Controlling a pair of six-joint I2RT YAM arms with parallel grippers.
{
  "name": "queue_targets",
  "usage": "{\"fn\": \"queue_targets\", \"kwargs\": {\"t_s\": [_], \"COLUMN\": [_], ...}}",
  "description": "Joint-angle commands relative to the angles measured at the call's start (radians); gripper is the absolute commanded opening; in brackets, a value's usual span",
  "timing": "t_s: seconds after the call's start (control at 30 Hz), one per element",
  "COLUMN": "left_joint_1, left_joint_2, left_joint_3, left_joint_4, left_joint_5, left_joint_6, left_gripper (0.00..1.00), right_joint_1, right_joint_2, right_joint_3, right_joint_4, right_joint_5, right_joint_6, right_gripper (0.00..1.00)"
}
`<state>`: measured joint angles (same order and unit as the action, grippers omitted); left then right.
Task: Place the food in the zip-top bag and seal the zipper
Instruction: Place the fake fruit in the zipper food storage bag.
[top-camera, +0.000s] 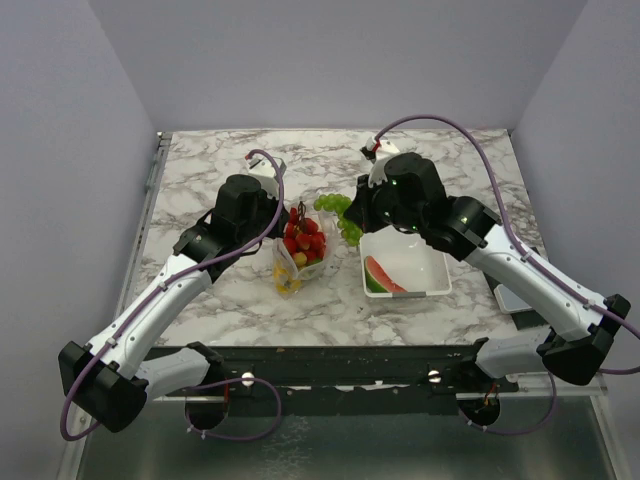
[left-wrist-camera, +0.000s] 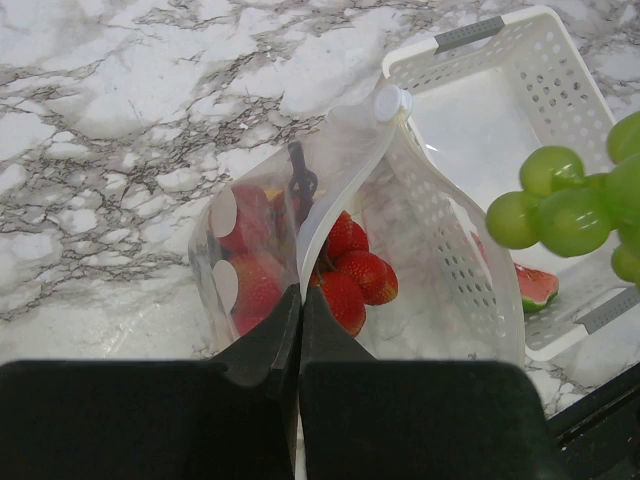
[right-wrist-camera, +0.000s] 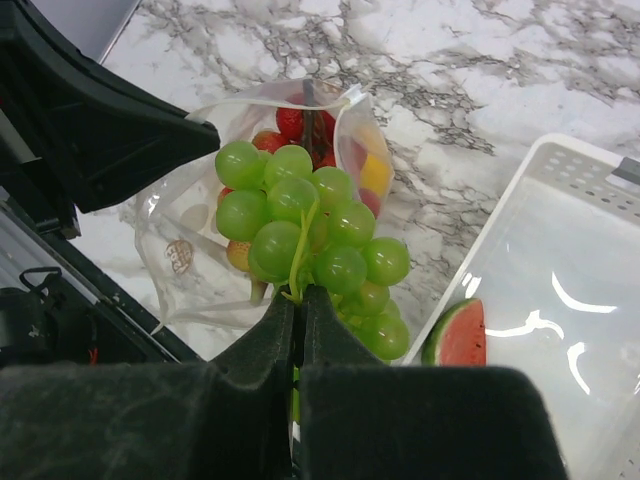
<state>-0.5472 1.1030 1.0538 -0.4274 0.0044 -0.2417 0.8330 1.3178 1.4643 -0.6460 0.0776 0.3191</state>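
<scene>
Right hand (right-wrist-camera: 300, 297): clamped on green grapes (right-wrist-camera: 310, 235) by stem, just beside zip-top bag (left-wrist-camera: 250, 250) mouth. Left hand (left-wrist-camera: 300, 300): pinched on bag rim, propping it open on worktop (top-camera: 200, 170). Step: loading. Next: lower grapes inside, release. Watermelon slice (right-wrist-camera: 462, 335) waiting in basket (left-wrist-camera: 570, 80).

One bag (top-camera: 293, 268), one basket (top-camera: 422, 262)

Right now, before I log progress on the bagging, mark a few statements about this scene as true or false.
1. The right gripper holds the green grapes. True.
2. The zip-top bag is empty. False: strawberries lie inside it.
3. The left gripper pinches the bag's edge. True.
4. The watermelon slice is in the bag. False: it lies in the white basket.
5. The bag is sealed shut. False: its mouth gapes open.
</scene>
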Motion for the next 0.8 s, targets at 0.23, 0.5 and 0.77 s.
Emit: {"fn": "queue_targets", "kwargs": {"t_s": [0.23,0.5,0.77], "left_joint_1": [0.003,0.004,0.006], "left_joint_2": [-0.017,-0.020,-0.017], "left_joint_3": [-0.009,-0.009,-0.010], "left_joint_4": [0.015,0.016,0.021], "left_joint_5": [0.017,0.023,0.043], "left_joint_6": [0.003,0.001,0.000], "left_gripper": [0.00,0.00,0.00], "right_joint_1": [0.097,0.109,0.116], "right_joint_2": [0.162,0.237,0.321], "right_joint_3": [0.129,0.167,0.201], "right_joint_4": [-0.074,-0.067,-0.053], "right_joint_5": [0.009,0.002,-0.018], "right_joint_6": [0.008,0.031,0.046], "right_gripper": [0.01,0.01,0.01]}}
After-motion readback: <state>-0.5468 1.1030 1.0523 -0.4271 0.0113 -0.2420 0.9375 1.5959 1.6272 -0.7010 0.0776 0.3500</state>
